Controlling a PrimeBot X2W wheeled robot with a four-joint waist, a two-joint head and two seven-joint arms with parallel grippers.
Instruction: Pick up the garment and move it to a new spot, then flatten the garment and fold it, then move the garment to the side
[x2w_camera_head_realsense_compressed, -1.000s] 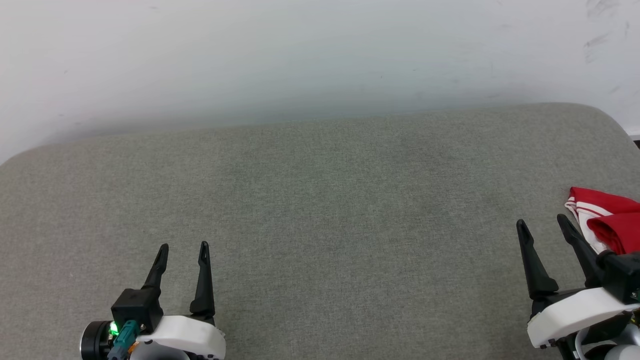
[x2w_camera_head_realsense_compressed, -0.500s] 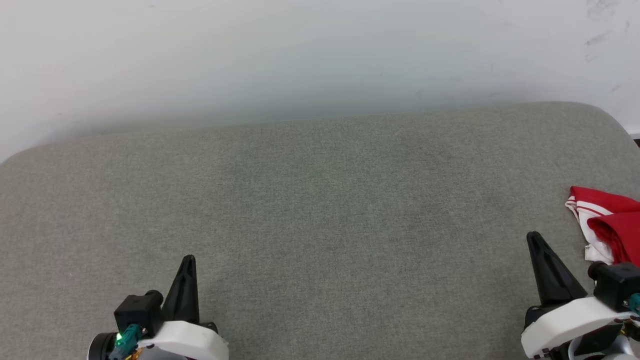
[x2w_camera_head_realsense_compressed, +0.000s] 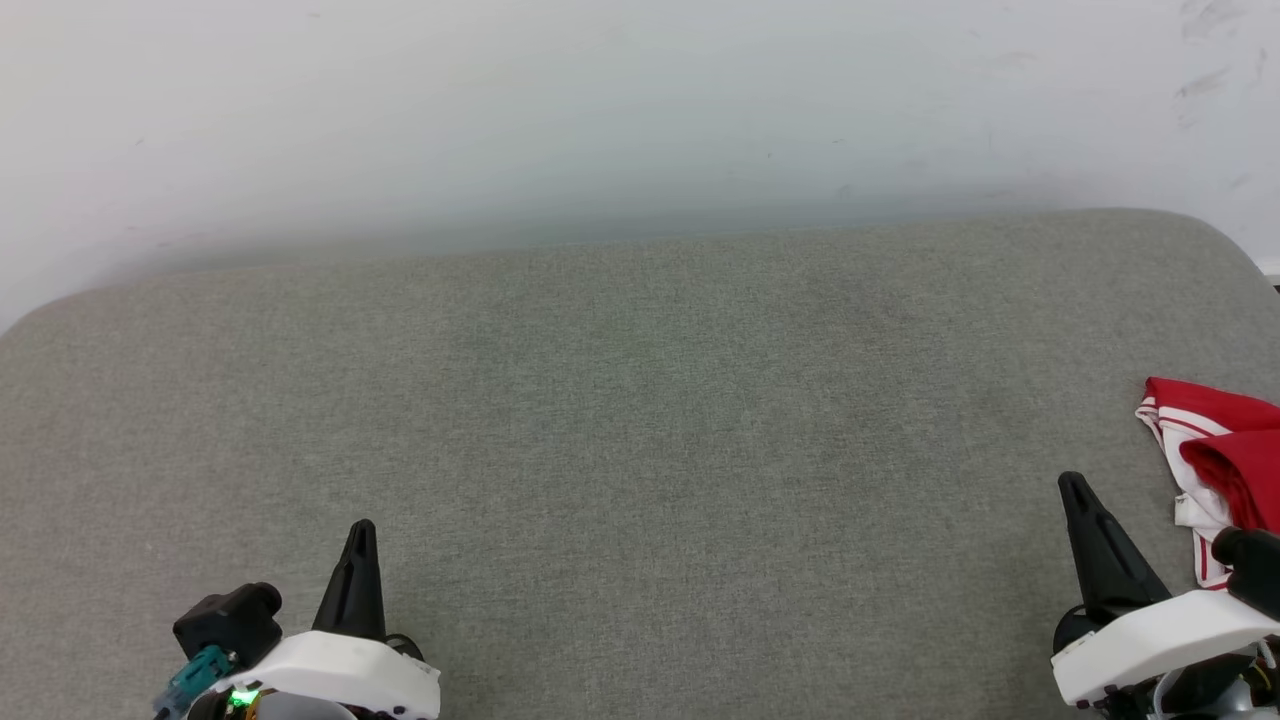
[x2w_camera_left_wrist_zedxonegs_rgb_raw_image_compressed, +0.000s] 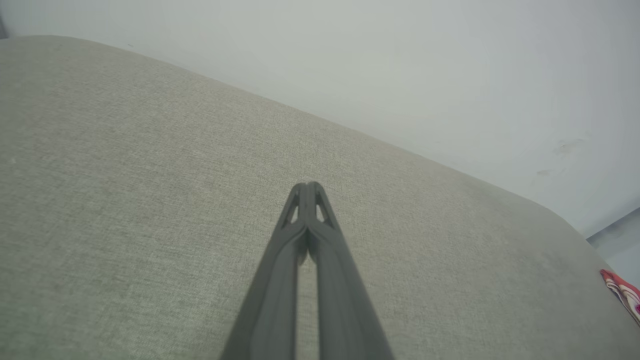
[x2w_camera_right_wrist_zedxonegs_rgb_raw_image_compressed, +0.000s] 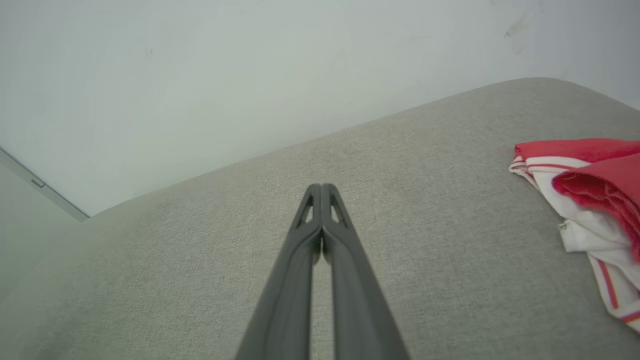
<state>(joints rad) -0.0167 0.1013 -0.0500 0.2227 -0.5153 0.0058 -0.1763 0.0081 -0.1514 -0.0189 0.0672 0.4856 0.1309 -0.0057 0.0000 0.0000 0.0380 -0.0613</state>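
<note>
Both jaws went from wide to fully closed, empty. Head view: shirt (x2w_camera_head_realsense_compressed: 1225, 440) crumpled at 3 o'clock on grey cushion (x2w_camera_head_realsense_compressed: 640, 420), near right jaws. Left wrist: shirt edge at 4 o'clock. Right wrist: 3 o'clock, unfolded. Likely nothing done yet.

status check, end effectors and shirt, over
Left end effector shut, empty. Right end effector shut, empty. Garment bunched, far right of cushion, not held. Nothing in the way.

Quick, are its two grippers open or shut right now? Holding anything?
Left gripper: shut, empty.
Right gripper: shut, empty; garment lies apart from it.
</note>
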